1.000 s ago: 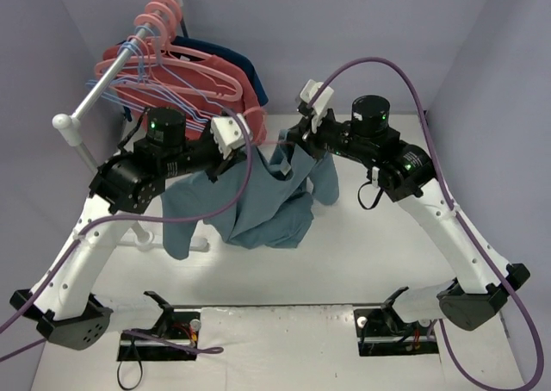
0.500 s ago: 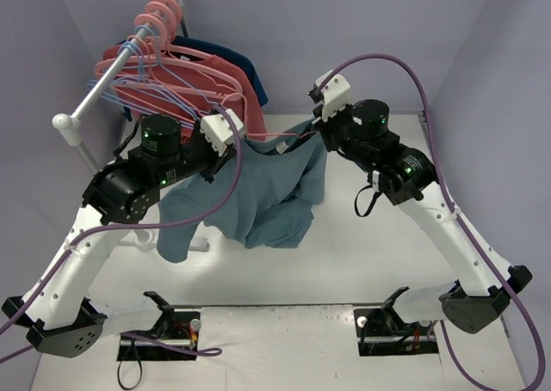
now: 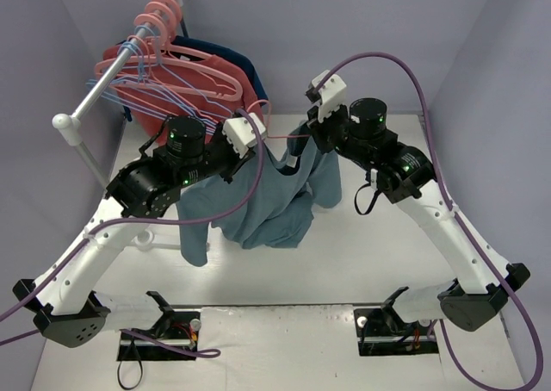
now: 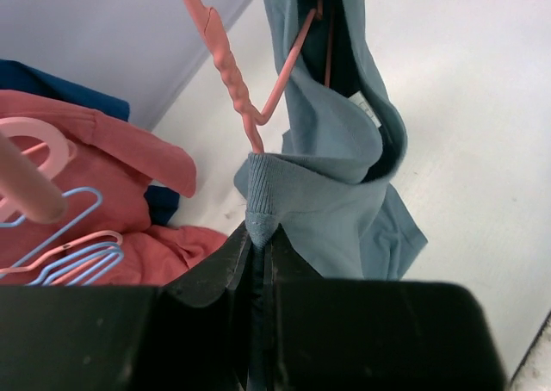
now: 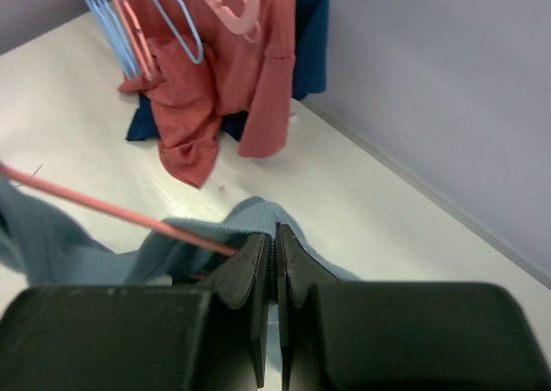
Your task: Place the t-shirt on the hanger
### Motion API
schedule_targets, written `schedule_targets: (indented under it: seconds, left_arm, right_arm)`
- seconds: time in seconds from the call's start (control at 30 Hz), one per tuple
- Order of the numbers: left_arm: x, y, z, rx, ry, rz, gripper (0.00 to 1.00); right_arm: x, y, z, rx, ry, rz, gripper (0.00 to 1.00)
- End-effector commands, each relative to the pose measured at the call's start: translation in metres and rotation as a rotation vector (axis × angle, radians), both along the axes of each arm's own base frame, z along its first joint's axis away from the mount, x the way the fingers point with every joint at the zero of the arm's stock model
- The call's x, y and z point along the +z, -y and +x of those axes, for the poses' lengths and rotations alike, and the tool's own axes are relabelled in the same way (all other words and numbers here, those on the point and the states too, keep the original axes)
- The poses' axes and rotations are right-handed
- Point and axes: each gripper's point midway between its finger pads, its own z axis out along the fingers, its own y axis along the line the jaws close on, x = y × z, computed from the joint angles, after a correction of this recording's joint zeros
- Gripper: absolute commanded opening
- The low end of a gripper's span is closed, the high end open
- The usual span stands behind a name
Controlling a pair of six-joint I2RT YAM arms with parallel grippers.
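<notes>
Teal cotton hangs in a bunch between the arms. Top view: the t-shirt [image 3: 263, 206] is clear of the table [image 3: 387, 245], slung from the left gripper [image 3: 256, 152] and the right gripper [image 3: 308, 135], which stand near each other. The thin pink hanger [image 3: 280, 137] shows as a near-level line between them. The rack rail [image 3: 112, 77] with the coral-red shirt [image 3: 245, 81] sits just behind the left arm, and the back wall [image 3: 344, 21] is close behind the right. Open room lies toward the near table and to the right. Left wrist view: the jaws are pressed together on a folded ribbed edge of the t-shirt [image 4: 336, 158], likely the collar. The hanger's twisted neck [image 4: 225, 64] rises just above the pinch and one arm of it runs down inside the opening. The coral-red shirt and navy garment [image 4: 52, 81] are near on the left. Right wrist view: the jaws are closed to a sliver on a fold of teal [image 5: 198, 240]. The hanger wire [image 5: 103, 206] comes in from the left and ends at that fold; I cannot tell whether it is pinched too. Judgement: one shoulder seems partly threaded. To do this well, spread the grippers apart along the wire so the cloth slides out over each end. Pull evenly, and drift toward the near side rather than back into the rack, where the hook or cloth could snag.
</notes>
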Motion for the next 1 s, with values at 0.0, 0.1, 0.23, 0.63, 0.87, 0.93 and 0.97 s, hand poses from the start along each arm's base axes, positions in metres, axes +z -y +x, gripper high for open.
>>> schedule_targets:
  seconds: [0.0,0.1,0.23,0.63,0.87,0.93,0.97]
  left_arm:
    - [0.045,0.004,0.020,0.062,0.139,-0.111,0.00]
    - [0.033,0.017,0.018,0.002,0.121,-0.109,0.00]
    - [0.020,0.031,0.012,-0.074,0.115,-0.144,0.00]
    - [0.015,0.018,0.021,0.009,0.242,-0.299,0.00]
    - [0.008,0.009,0.012,-0.050,0.239,-0.343,0.00]
    - [0.007,0.009,0.009,-0.071,0.238,-0.347,0.00]
    - [0.005,0.009,0.008,-0.081,0.233,-0.344,0.00]
  right_arm:
    - [0.044,-0.026,-0.014,0.104,0.051,0.157,0.00]
    - [0.038,-0.034,-0.018,0.127,0.035,0.164,0.00]
    - [0.030,-0.046,-0.022,0.183,0.013,0.162,0.00]
    - [-0.019,-0.052,-0.020,0.167,-0.068,0.112,0.04]
    - [-0.039,-0.048,-0.021,0.168,-0.088,0.069,0.23]
    - [-0.039,-0.047,-0.021,0.169,-0.080,0.064,0.31]
    - [-0.037,-0.045,-0.021,0.171,-0.070,0.059,0.36]
